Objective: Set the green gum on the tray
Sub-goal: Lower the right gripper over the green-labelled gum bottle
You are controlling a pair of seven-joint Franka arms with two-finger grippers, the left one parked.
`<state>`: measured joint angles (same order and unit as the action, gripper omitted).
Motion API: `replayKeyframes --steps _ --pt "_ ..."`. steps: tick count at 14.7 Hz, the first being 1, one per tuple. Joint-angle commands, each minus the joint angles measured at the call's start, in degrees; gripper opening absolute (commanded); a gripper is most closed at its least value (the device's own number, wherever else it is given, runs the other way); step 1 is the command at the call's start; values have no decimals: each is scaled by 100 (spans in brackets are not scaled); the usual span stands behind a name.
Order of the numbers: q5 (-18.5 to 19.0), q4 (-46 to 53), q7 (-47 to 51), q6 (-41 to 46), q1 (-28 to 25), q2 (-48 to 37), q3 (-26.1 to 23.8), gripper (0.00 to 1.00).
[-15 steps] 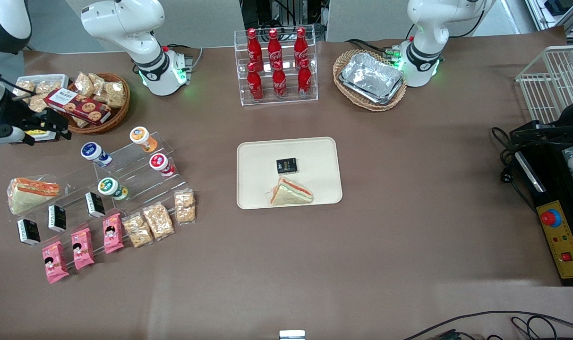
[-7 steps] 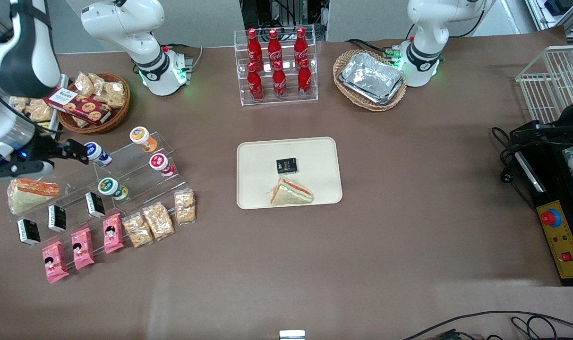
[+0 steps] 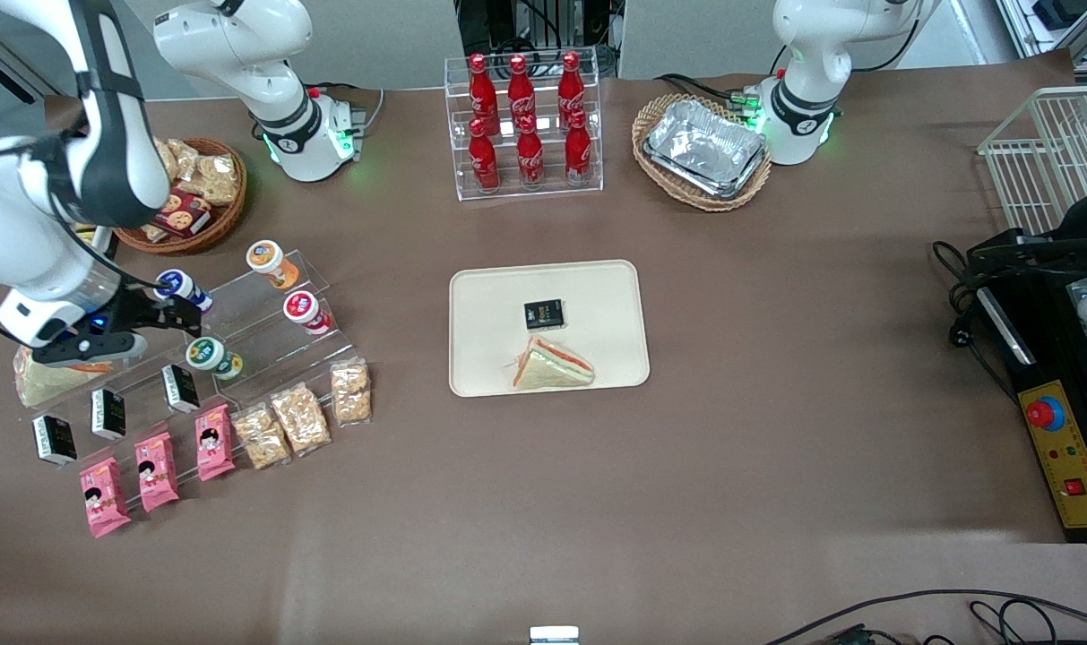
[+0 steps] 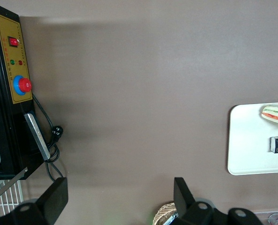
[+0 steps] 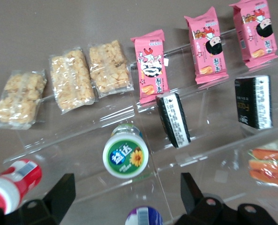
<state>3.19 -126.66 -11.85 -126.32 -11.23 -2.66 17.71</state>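
The gripper (image 3: pixel 177 313) is hovering with fingers (image 5: pixel 59 194) spread wide above the clear stepped rack (image 3: pixel 265 336), lining up over the green gum (image 5: pixel 125 156) sitting upright there, well apart from the tray (image 3: pixel 597 287) that is waiting for it.

Cola rack: you have six red cola bottles (image 3: pixel 522 121) in a clear rack.
Foil trays (image 3: pixel 705 148): stacked in a wicker basket (image 3: pixel 651 116).
Pink snack packs (image 5: pixel 203 46): you see three, lying beside the rice-cracker bags (image 5: pixel 72 85).
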Motion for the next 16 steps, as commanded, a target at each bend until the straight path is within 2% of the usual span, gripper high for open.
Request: replayKeyframes --steps 1,8,16 --pt "-117 -411 -142 -937 16 257 22 100" --pt "-301 -613 -142 -1693 7 811 22 100" --pt "-301 -746 -142 -1677 -2 794 13 100"
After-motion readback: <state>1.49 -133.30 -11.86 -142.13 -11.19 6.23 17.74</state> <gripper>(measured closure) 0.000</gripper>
